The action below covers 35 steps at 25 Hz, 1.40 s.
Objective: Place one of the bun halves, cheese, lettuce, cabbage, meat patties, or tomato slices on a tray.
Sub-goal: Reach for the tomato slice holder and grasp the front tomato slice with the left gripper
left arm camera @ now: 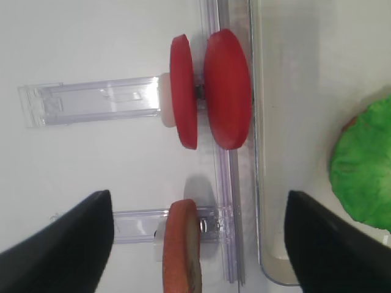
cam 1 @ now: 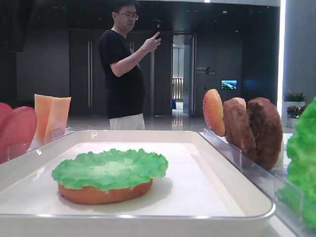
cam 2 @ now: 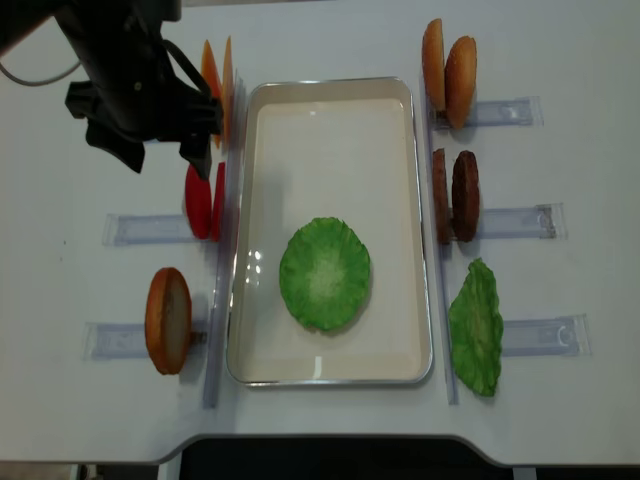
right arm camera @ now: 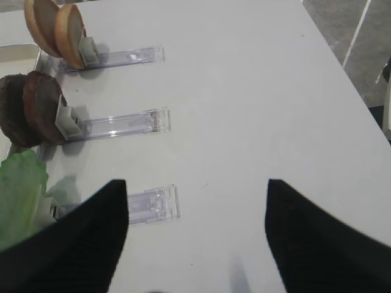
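While the white tray [cam 2: 330, 100] lies mid-table:
Lettuce [cam 2: 324, 273]: flat on a bun half [cam 1: 103, 193] inside the tray.
Left gripper [cam 2: 158, 150]: jaws spread wide, empty, above the upright tomato slices [cam 2: 204, 201] left of the tray.
Right gripper [right arm camera: 197, 235]: fingers parted, holding nothing.

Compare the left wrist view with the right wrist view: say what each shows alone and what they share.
Only the left wrist view shows the two tomato slices standing on edge in their clear holder, a bun half below them, the tray rim, and the lettuce lying in the tray, with the left gripper open.

Only the right wrist view shows two bun halves, two meat patties and a second lettuce leaf in their holders, with the right gripper open.

Both show the white table and clear plastic holders.
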Available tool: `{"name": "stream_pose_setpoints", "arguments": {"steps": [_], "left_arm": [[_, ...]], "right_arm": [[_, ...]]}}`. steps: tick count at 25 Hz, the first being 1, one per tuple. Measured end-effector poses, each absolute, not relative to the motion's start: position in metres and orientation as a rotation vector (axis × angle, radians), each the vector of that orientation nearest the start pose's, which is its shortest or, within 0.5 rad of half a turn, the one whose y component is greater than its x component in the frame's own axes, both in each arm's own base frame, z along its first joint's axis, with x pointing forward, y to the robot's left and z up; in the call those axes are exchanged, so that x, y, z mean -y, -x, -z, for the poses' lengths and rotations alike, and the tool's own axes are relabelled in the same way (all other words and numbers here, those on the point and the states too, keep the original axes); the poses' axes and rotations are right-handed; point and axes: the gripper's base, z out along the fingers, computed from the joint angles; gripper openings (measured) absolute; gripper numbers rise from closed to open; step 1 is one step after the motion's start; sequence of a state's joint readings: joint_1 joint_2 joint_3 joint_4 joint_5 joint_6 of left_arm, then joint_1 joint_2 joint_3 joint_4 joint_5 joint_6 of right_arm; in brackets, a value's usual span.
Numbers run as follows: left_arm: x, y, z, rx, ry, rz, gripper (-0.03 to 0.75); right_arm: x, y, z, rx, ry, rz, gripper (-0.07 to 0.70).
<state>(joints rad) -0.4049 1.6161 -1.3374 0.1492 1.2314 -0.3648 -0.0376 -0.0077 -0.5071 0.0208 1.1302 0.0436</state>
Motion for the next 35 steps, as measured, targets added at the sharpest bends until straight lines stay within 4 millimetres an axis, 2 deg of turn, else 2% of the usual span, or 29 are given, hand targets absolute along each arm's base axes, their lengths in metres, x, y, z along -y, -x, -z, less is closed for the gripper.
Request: {"name": "stream_pose_setpoints", "arguments": {"steps": [7,14,25,35], "left_arm": [[0.115,-0.297,-0.287,-2.936,-0.069,-0.074,0.671],[0.122,-0.308,-0.263,-3.004,-0.066,-0.075,0.664],[0.13,-0.322,-0.241,-3.003,-0.074,-0.057,0.664],[0.155,-0.337,-0.236,-2.99,-0.119,-0.012,0.648]], "right_arm": [[-0.002,0.01,-0.274,-2.097,-0.083,-0.029,0.458],[-0.002,0.01,-0.274,-2.097,-0.083,-0.029,0.458],[-0.002,0.01,-0.274,-2.097,-0.083,-0.029,0.458],[-0.002,0.01,-0.274,-2.097,-0.083,-0.029,0.458]]}}
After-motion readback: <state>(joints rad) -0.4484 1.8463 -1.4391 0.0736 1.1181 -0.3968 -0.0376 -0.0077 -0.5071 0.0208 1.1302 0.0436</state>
